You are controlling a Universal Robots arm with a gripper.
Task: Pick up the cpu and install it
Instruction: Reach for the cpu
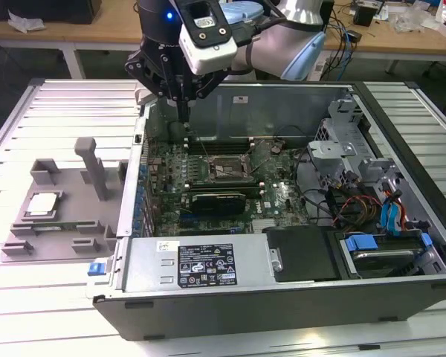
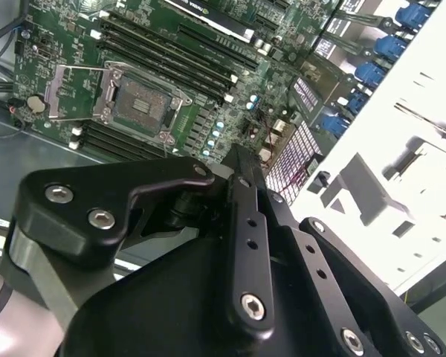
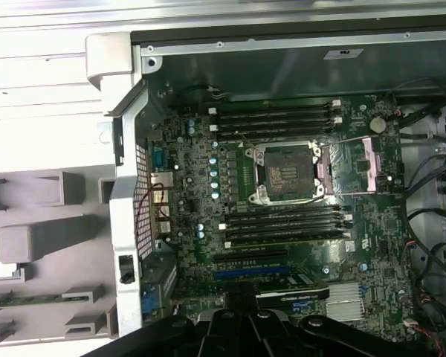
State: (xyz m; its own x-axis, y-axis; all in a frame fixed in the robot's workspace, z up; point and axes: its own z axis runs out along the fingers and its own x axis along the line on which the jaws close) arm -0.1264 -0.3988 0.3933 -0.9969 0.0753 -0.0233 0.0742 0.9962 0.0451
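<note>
Slatted white table [image 1: 63, 111]: one computer case [image 1: 282, 301], one cpu [image 1: 43, 204], one gripper [image 1: 183, 117], jaws together.

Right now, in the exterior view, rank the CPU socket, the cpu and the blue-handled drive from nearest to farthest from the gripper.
From the gripper:
1. CPU socket, inside the case, just beyond the fingertips.
2. cpu, on the grey holder outside the case, at the exterior view's left.
3. blue-handled drive, in the case corner at the exterior view's right.
</note>
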